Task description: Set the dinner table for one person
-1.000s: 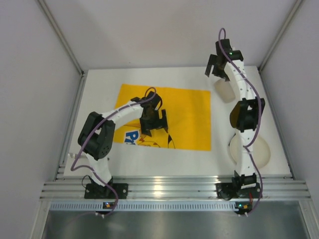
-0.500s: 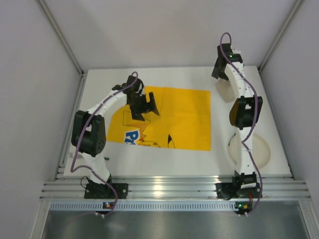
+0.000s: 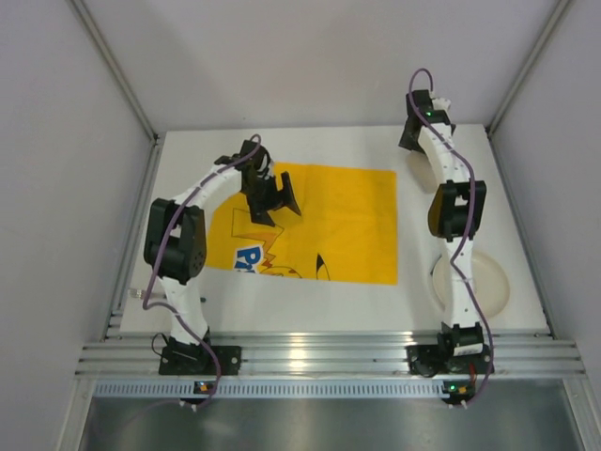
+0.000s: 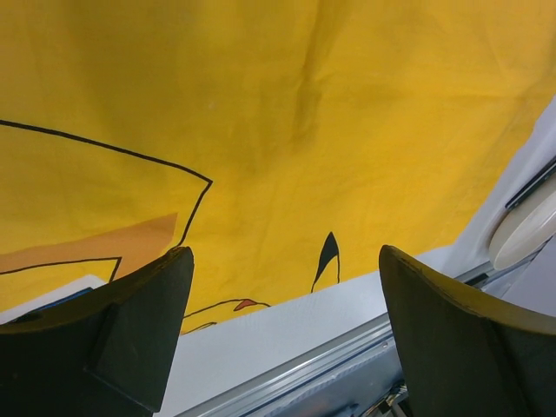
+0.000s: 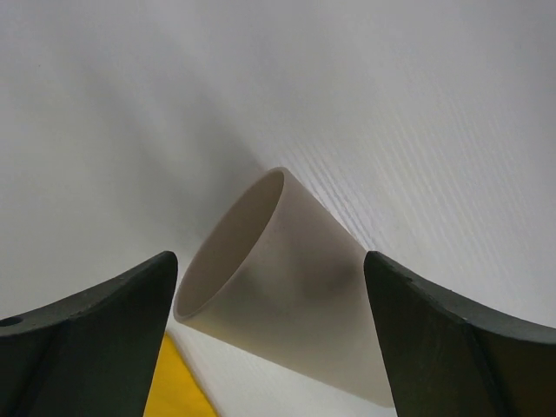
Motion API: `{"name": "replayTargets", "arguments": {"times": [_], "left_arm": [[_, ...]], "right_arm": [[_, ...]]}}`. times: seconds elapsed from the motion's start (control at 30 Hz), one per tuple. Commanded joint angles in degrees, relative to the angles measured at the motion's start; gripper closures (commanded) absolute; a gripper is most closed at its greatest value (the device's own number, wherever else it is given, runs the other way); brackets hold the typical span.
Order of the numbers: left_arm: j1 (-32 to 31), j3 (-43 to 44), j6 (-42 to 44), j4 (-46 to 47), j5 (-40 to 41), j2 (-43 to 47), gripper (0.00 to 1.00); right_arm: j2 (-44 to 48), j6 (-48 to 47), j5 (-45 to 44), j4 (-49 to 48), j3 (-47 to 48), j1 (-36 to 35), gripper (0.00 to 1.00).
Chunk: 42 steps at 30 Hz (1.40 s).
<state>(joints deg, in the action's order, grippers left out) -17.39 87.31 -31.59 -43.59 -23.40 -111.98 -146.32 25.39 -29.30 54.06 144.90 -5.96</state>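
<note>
The white dinner table (image 3: 357,301) carries a yellow cloth mat (image 3: 347,225) with blue-black print. My left gripper (image 3: 278,199) hangs over the mat's middle, open and empty; its wrist view (image 4: 285,261) shows the mat (image 4: 261,113) below it. My right gripper (image 3: 411,134) is at the table's far right, open. In its wrist view (image 5: 269,261) a cream cup (image 5: 278,295) sits between the spread fingers without touching them; it looks to lie on its side. A cream plate (image 3: 498,287) rests near right, partly under the right arm.
The plate's rim (image 4: 521,230) and the table's aluminium front rail (image 4: 347,347) show in the left wrist view. Grey walls and metal frame posts close in the table on the left, right and far sides.
My left gripper moved a little farther back over the mat. My right gripper moved down over the cup and now hides most of it from above.
</note>
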Motion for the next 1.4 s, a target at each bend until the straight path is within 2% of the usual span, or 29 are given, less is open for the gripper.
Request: {"name": "replayTargets", "arguments": {"times": [0.0,0.07,0.1,0.17,0.2,0.27,0.3,0.33,0.37,0.4,0.47,0.5,0.77,0.83,0.87,0.9,0.97,1.0,1.03,1.13,1.27,1.37], "left_arm": [[0.25,2.78,-0.48,-0.18,-1.56,-1.39,0.07],[0.34,3.31,-0.92,0.35,-1.91,-2.01,0.08],[0.34,3.66,-1.01,0.61,-2.09,-2.79,0.08],[0.34,4.19,-1.19,0.44,-2.53,-3.68,0.08],[0.34,4.36,-1.28,0.44,-2.88,-4.29,0.09],[0.34,4.19,-1.54,0.96,-3.14,-4.65,0.09],[0.34,3.93,-1.45,1.14,-3.32,-4.82,0.09],[0.34,3.49,-1.45,1.66,-3.49,-4.82,0.09],[0.34,3.31,-1.54,1.76,-3.67,-5.0,0.09],[0.34,3.13,-1.37,1.84,-3.76,-5.17,0.09],[0.34,2.96,-1.1,1.84,-4.37,-5.35,0.1],[0.34,2.87,-0.93,1.85,-4.55,-5.35,0.1],[0.34,1.73,0.74,2.02,-5.87,-5.0,0.1],[0.34,1.38,1.01,2.2,-5.78,-4.91,0.1],[0.34,1.2,1.18,2.28,-5.78,-4.91,0.1],[0.34,1.02,1.18,2.37,-6.04,-4.74,0.1],[0.34,0.5,1.18,2.55,-6.4,-4.56,0.1],[0.25,0.23,1.18,2.64,-6.57,-4.12,0.1],[0.25,-0.38,1.1,2.98,-6.66,-3.77,0.1],[0.25,-1.78,0.83,3.78,-6.66,-2.63,0.1],[0.25,-4.16,0.48,4.65,-6.05,-0.78,0.1],[0.25,-7.14,-0.04,6.32,-5.69,1.15,0.1]], "right_arm": [[-0.98,-1.65,-1.9,-1.51,3.02,1.3,0.12],[-0.98,-2.97,-1.9,0.42,2.41,1.12,0.16],[-0.72,-3.32,-1.73,1.13,1.01,1.12,0.23],[-0.02,-4.37,-1.64,2.62,-0.93,0.95,0.28],[1.2,-4.55,-1.64,2.89,-3.28,1.03,0.36],[2.53,-5.35,-1.11,3.15,-5.58,0.95,0.46],[3.84,-5.52,-1.11,3.15,-6.9,0.95,0.64],[4.46,-5.78,-1.02,3.33,-7.26,0.95,0.73],[5.16,-5.87,-1.02,3.42,-7.44,0.86,0.79],[6.3,-6.05,-1.02,3.5,-7.61,0.95,0.9],[7.54,-6.23,-1.2,3.77,-7.7,0.95,0.97],[8.93,-6.23,-1.2,3.94,-7.7,0.95,1.0],[19.66,-3.77,2.13,5.0,-15.43,0.86,1.0],[22.65,-3.59,7.03,4.39,-18.24,0.95,1.0],[23.18,-4.37,10.02,4.12,-18.6,1.03,0.97],[23.19,-4.47,14.75,4.12,-18.43,1.03,0.54],[22.84,-3.68,19.17,3.42,-18.34,1.03,0.19],[22.66,-2.81,21.28,3.07,-18.34,1.03,0.14],[22.31,-1.84,24.87,2.54,-18.34,1.03,0.12],[20.38,2.55,27.54,3.85,-17.81,-0.36,0.09],[15.55,2.65,25.96,10.7,-13.52,-3.27,0.09],[13.61,2.12,23.68,13.87,-14.38,-5.2,0.1]]}}
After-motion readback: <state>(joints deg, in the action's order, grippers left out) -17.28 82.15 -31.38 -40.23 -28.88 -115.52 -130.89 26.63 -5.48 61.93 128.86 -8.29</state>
